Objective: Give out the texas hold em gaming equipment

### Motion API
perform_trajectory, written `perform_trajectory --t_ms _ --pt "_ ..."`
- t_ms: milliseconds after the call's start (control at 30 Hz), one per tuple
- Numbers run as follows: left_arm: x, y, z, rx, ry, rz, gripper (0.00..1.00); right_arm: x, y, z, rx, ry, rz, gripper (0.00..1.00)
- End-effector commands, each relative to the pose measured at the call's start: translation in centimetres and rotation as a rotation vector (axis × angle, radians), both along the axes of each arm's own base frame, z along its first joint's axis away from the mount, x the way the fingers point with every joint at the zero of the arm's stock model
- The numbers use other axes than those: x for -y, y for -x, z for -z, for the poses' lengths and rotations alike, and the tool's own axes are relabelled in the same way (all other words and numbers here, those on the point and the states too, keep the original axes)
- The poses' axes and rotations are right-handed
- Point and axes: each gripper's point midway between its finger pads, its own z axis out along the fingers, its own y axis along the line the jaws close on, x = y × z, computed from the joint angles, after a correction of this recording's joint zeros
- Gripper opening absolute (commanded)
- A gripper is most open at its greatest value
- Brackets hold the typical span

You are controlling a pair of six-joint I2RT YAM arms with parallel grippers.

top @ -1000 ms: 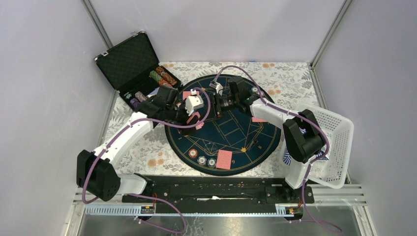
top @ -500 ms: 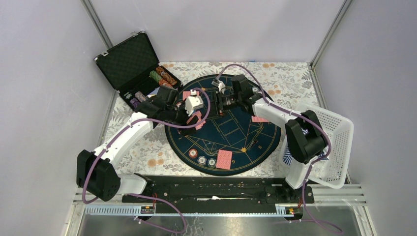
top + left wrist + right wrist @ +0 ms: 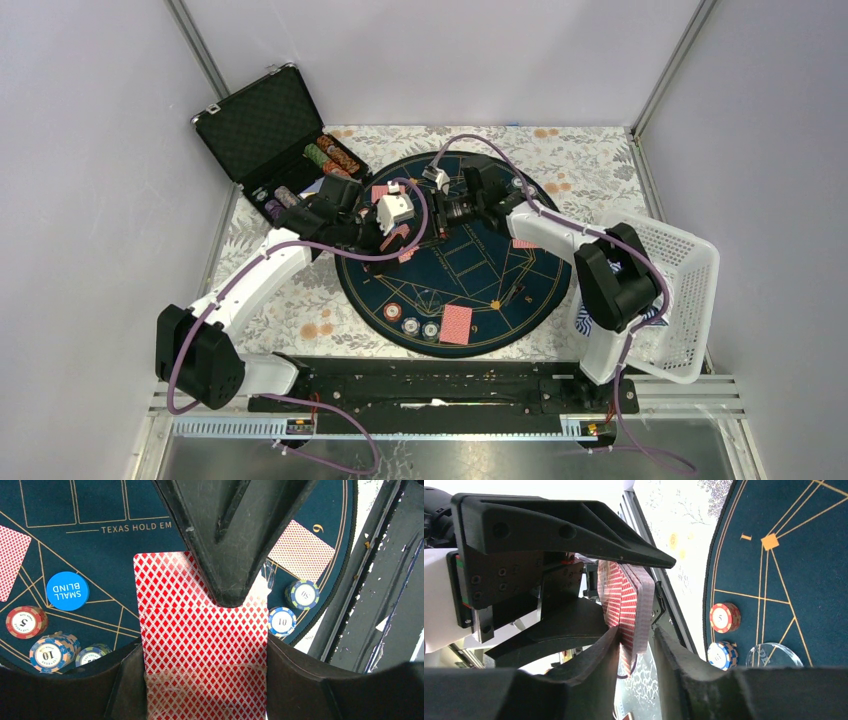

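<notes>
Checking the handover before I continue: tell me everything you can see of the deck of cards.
The deck of cards is a thin stack with red diamond-patterned backs, slightly fanned at its edges. The left gripper clamps it, lifted above the round dark-blue mat. The right gripper straddles its free edge; whether it pinches is unclear.

Your top view looks down from above and behind the arm bases [image 3: 200, 360] over the whole round dark-blue felt mat [image 3: 470, 275]. Your left wrist view faces down, close on the deck of red diamond-backed playing cards [image 3: 200, 645]; your right wrist view meets it [image 3: 626, 605] edge-on, close. All share the mat.
</notes>
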Motion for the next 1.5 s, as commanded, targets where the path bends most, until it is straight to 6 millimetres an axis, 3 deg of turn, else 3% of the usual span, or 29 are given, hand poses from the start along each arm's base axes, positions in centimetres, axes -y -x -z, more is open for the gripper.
perform_trajectory --t_ms 0,567,633,733,867,1133,1467 --pt "0.7 -0.6 -2.3 0.072 0.066 0.012 0.0 -0.4 -0.1 -1.7 0.049 -0.024 -0.027 0.35" --pt "0.5 -0.8 -2.3 0.081 0.066 0.003 0.0 2.5 -1.3 -2.9 0.066 -0.043 0.029 0.11" --pt "0.5 -0.7 -2.3 0.08 0.066 0.003 0.0 2.5 -1.1 -3.2 0.067 -0.05 0.024 0.22" --pt "0.5 -0.8 -2.2 0.077 0.068 0.006 0.0 2.4 -1.0 -3.8 0.062 -0.07 0.02 0.47" --pt "0.6 -0.8 -2.2 0.072 0.072 0.009 0.0 1.6 -0.8 -4.1 0.053 -0.082 0.003 0.56" --pt "0.6 -0.7 -2.4 0.081 0.073 0.014 0.0 -0.6 -0.1 -2.5 -0.069 -0.082 -0.06 0.5" --pt "0.6 -0.7 -2.4 0.083 0.073 0.014 0.0 -0.2 0.1 -1.5 -0.128 -0.067 -0.064 0.29"
